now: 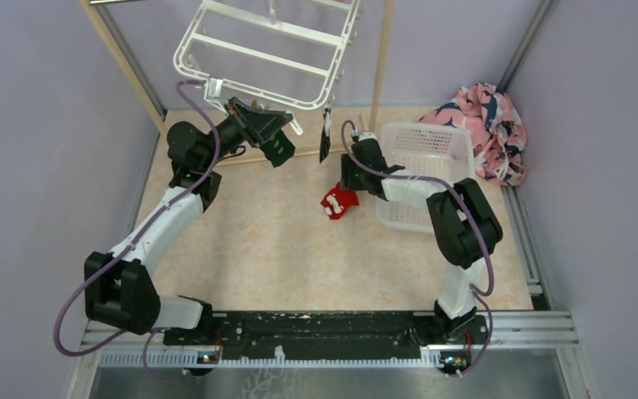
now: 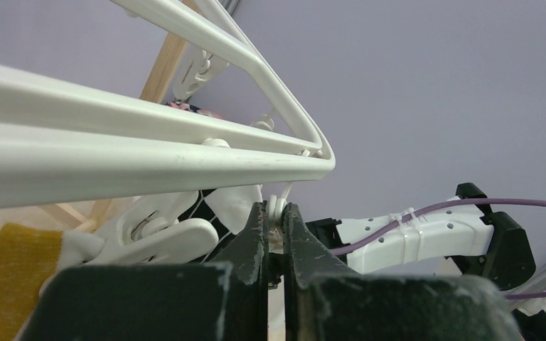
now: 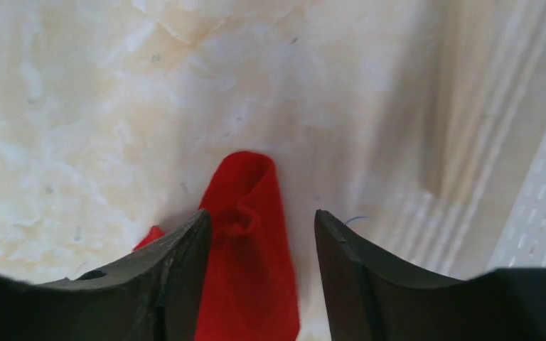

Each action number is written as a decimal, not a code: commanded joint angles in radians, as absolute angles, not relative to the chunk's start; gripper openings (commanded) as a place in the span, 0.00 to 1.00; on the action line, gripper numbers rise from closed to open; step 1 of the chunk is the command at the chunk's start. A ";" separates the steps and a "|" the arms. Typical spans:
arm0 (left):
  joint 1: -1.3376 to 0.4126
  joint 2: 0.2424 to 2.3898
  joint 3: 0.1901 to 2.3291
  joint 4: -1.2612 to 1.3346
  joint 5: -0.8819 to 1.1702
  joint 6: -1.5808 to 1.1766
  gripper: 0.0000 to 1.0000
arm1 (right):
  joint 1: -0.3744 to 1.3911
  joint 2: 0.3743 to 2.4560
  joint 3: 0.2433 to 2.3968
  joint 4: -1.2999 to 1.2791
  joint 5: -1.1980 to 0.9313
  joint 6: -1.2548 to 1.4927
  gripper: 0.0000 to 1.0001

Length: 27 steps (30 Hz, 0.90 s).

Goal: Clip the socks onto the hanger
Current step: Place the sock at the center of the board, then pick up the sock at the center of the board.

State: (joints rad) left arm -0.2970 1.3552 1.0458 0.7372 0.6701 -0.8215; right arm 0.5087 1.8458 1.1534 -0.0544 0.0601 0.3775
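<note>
The white hanger (image 1: 266, 50) hangs tilted at the back; its bars (image 2: 114, 156) fill the left wrist view. My left gripper (image 1: 253, 116) is at its near edge, shut (image 2: 277, 213) on a small white clip. A dark green sock (image 1: 278, 150) dangles just beside that gripper, its yellow tip (image 2: 21, 263) showing. A black sock (image 1: 326, 137) hangs from a clip at the hanger's near right corner. The red sock (image 1: 338, 201) lies crumpled on the table. My right gripper (image 1: 350, 176) is low over it, open (image 3: 263, 227), with the red sock (image 3: 249, 241) between the fingers, against the left one.
A white perforated basket (image 1: 428, 166) stands just to the right of the right gripper, its wall (image 3: 540, 213) close on the right. A pink-and-navy cloth heap (image 1: 486, 125) lies at the back right. Wooden poles (image 1: 380, 58) stand behind the hanger.
</note>
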 commanded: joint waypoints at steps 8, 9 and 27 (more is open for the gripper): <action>-0.310 1.352 1.048 0.730 0.681 -0.812 0.00 | 0.664 1.676 1.138 0.038 0.326 0.205 0.58; -0.310 1.353 1.048 0.730 0.681 -0.812 0.00 | 0.683 1.679 1.137 0.038 0.320 0.191 0.56; -0.310 1.355 1.033 0.741 0.678 -0.813 0.00 | 0.758 1.787 1.041 0.074 0.167 0.180 0.45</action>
